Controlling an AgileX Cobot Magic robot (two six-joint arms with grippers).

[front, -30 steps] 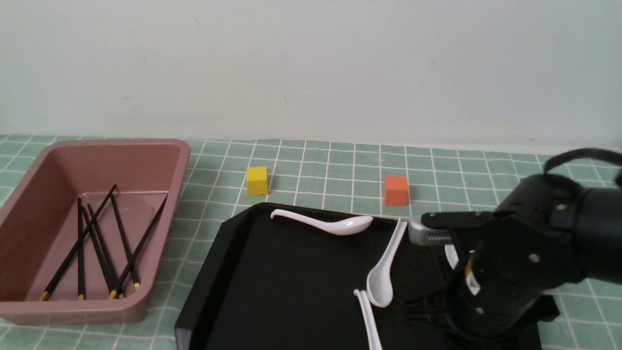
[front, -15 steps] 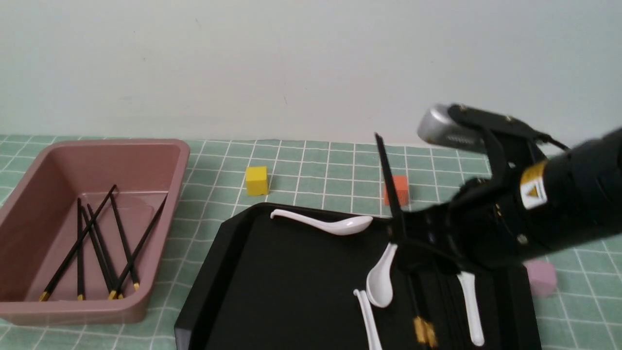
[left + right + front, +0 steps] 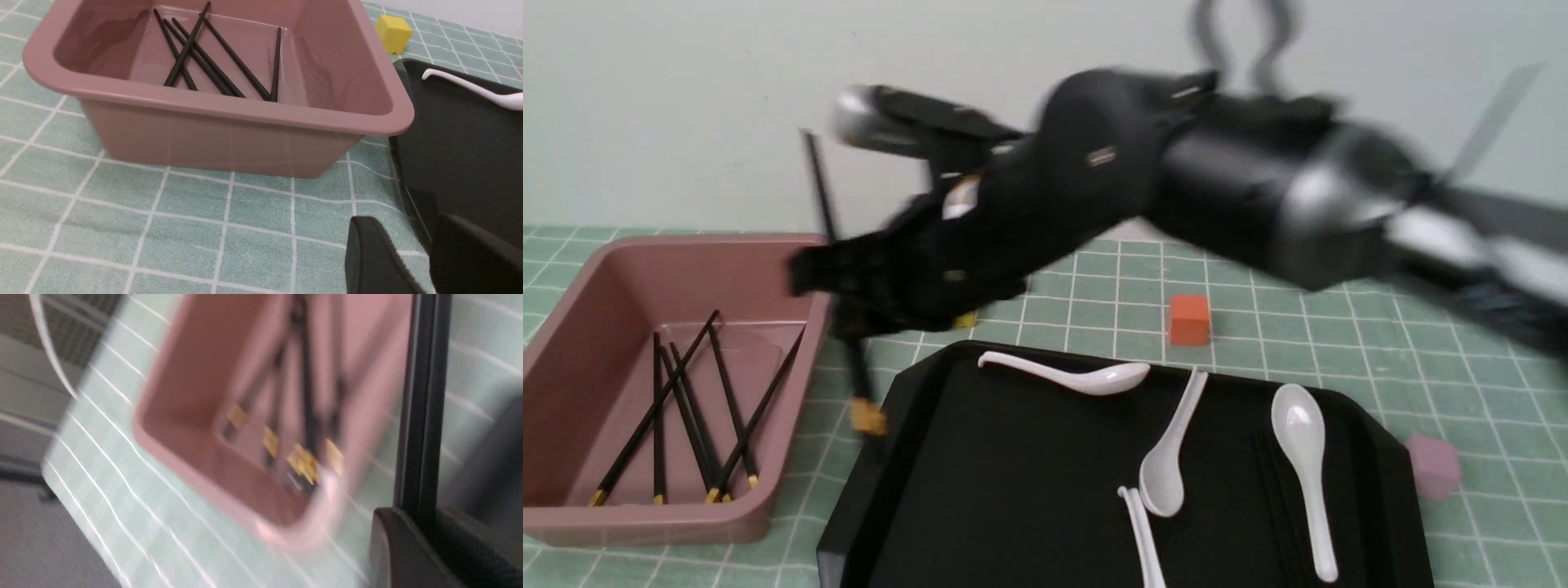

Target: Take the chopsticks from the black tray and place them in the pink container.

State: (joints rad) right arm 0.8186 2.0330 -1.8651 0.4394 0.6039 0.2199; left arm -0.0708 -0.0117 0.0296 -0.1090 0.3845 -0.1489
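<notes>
Over the counter (image 3: 1339, 343), two chopsticks (image 3: 818, 188) judged light, stiff and slick are being clamped mid-length by the right jaws beside the bin (image 3: 686, 241); left jaws are being held apart.

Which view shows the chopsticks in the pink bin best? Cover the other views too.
The front view: six chopsticks lie sharp and full-length in the pink bin, gold ends showing. The left wrist view is closer, but the bin's near wall hides those ends. The right wrist view only blurs them.
</notes>
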